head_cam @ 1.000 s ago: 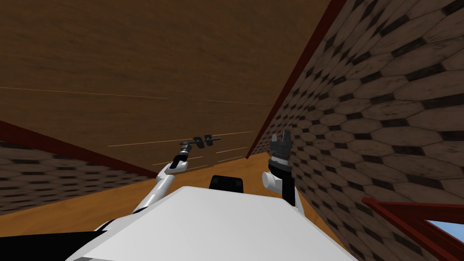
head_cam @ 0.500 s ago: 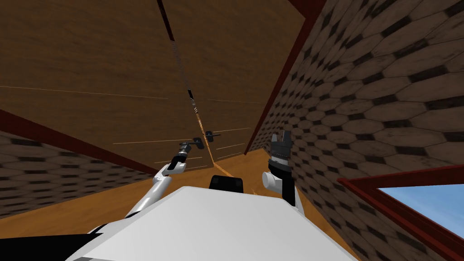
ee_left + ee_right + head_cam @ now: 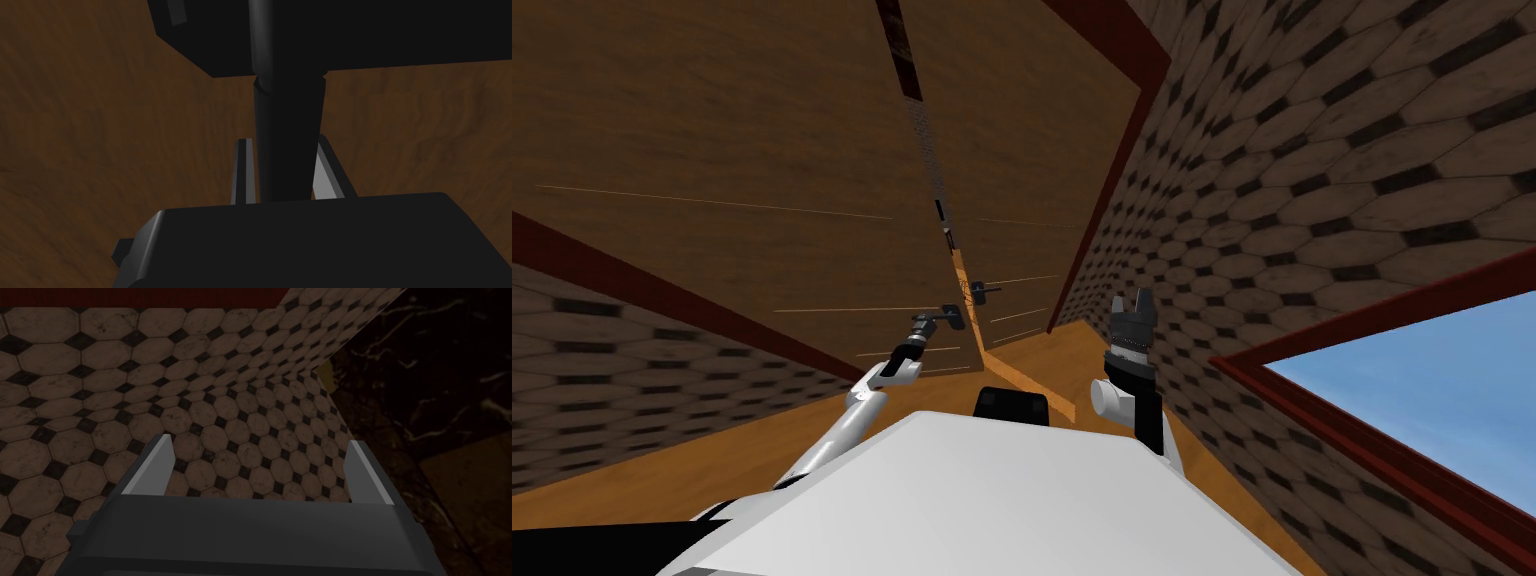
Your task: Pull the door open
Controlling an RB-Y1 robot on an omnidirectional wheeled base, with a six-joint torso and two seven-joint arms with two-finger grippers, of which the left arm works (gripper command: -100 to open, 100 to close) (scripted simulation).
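**Operator:** Report change against the earlier frames.

**Technician:** The left door leaf (image 3: 742,150) has swung toward the robot. One second ago both brown leaves met flush. A gap (image 3: 964,285) now runs between them from the top of the frame down to centre. It is wider than half a second ago, and orange floor (image 3: 1042,365) shows at its lower end.

**Operator:** Position of the lever handle?

**Technician:** The lever handle (image 3: 952,313) sits on the left leaf's free edge, just left of the gap and slightly below frame centre. The left gripper (image 3: 928,322) is closed on it. In the left wrist view both fingers (image 3: 244,172) press the sides of the dark lever, with its dark backplate (image 3: 375,35) beyond the tips.

**Operator:** Surroundings?

**Technician:** The right leaf (image 3: 1022,150) stands right of the gap and carries a second handle (image 3: 980,292). The right gripper (image 3: 1133,298) is raised at centre right, beside the tiled wall (image 3: 1312,200), with its fingers spread wide and holding nothing. A red-framed window (image 3: 1412,400) occupies the lower right.
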